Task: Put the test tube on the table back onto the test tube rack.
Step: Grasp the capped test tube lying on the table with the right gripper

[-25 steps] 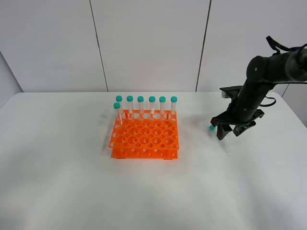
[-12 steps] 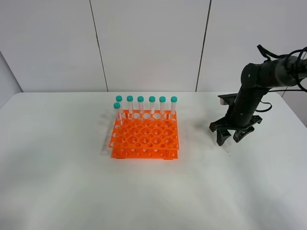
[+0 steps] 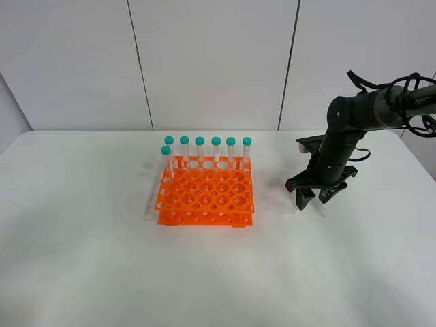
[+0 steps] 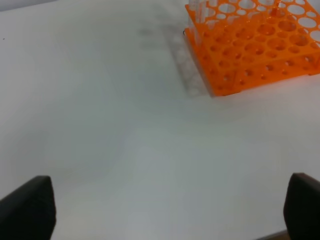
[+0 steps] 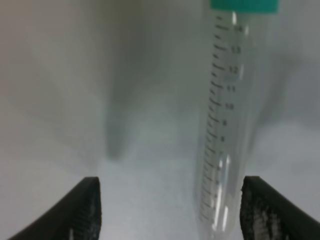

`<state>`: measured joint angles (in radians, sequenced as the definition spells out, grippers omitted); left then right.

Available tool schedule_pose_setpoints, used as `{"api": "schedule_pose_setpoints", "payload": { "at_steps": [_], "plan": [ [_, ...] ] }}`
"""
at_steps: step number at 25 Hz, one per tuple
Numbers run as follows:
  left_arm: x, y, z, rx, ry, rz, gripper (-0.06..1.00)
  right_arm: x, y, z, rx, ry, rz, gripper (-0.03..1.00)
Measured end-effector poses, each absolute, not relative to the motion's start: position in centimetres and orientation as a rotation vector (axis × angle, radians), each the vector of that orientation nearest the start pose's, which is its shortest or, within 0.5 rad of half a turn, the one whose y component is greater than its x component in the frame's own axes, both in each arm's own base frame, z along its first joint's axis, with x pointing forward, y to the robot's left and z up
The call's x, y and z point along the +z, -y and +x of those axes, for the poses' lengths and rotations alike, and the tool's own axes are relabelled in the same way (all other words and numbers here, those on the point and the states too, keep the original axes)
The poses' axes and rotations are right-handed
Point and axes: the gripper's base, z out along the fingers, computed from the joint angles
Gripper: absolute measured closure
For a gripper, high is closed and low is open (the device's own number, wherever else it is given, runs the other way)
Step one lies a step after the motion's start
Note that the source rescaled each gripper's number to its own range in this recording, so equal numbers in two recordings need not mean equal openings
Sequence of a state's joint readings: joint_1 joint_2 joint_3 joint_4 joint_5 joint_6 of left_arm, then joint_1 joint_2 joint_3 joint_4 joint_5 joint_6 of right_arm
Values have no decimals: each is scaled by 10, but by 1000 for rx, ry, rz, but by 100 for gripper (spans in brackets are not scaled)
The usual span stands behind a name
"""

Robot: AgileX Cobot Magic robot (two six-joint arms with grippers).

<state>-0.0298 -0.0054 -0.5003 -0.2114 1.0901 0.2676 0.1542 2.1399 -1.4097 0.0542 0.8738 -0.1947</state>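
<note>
Table | right gripper moved toward rack | jaws straddle test tube

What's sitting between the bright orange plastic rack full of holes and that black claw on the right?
Nothing. In the high exterior view only bare white tabletop separates the orange plastic rack from the black right gripper.
</note>
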Motion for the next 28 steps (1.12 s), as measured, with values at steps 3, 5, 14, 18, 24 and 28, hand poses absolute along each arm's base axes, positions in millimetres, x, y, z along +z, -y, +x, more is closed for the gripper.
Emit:
{"api": "schedule_pose_setpoints", "payload": {
  "at_steps": [3,5,14,18,24,28],
  "plan": [
    [276,17,-9,-106,-2026,318,-6,116,-63,399,12,-3047,-469,7],
    [276,17,-9,-106,-2026,318,-6,116,-60,399,-36,-3048,-461,10],
    [276,17,-9,-106,-2026,318,-6,116,-59,399,-45,-3051,-448,12],
    [276,17,-9,-106,-2026,318,-6,101,-60,398,-26,-3097,-430,12],
    [277,17,-8,-106,-2025,318,-6,101,-61,399,-24,-3097,-426,16],
    [277,17,-8,-106,-2025,318,-6,101,-61,399,-24,-3096,-426,45]
  ]
}}
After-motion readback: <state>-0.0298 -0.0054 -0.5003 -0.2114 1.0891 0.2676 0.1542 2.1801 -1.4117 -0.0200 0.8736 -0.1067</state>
